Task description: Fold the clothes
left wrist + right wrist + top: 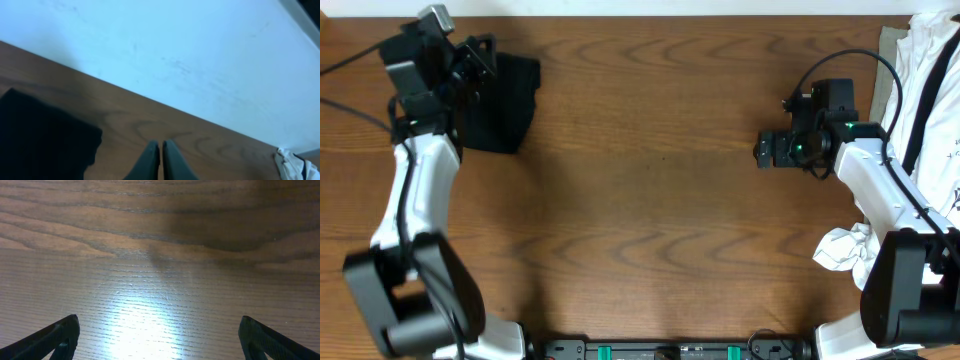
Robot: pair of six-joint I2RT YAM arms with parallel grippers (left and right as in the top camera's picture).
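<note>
The clothes point(508, 100) are a black garment lying in a compact folded pile at the table's far left. In the left wrist view the same black cloth point(42, 142) fills the lower left corner. My left gripper point(480, 62) hangs over the pile's far edge. Its fingers point(161, 152) are shut with only a hairline gap, nothing between them, and the cloth lies below them without touching. My right gripper point(766, 150) hovers over bare wood at the right. It stands wide open point(160, 337) and empty.
White garments with black straps point(930, 90) are heaped at the table's right edge. A crumpled white piece point(845, 247) lies by the right arm's base. A white wall point(175, 55) runs behind the table's far edge. The white cloth point(290, 164) shows in the left wrist view's corner.
</note>
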